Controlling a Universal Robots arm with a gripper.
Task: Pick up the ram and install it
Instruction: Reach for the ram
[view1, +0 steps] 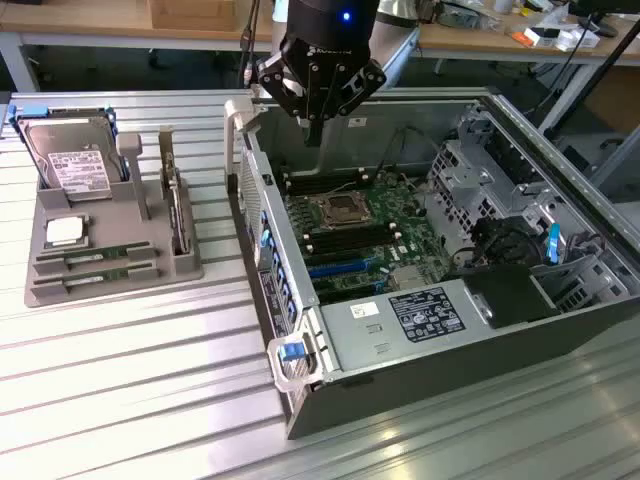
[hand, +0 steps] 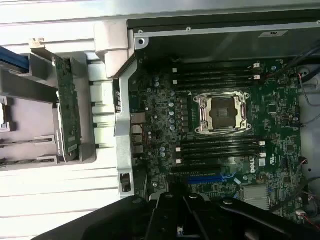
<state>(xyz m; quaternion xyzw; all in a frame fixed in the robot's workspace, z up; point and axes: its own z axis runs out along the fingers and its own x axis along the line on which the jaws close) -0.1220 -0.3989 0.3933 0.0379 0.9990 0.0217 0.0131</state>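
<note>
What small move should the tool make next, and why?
Probably shift toward the exterior view's left: the tool hangs over the back edge of the open computer case, while the ram sticks lie untouched in the gray tray beside the case.

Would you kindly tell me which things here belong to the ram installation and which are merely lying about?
Belong to the job:
- ram sticks, standing on edge in the grey tray
- memory slots on the motherboard
- pincer, above the open case

Just lying about:
- hard drive
- processor chip
- processor socket
</note>
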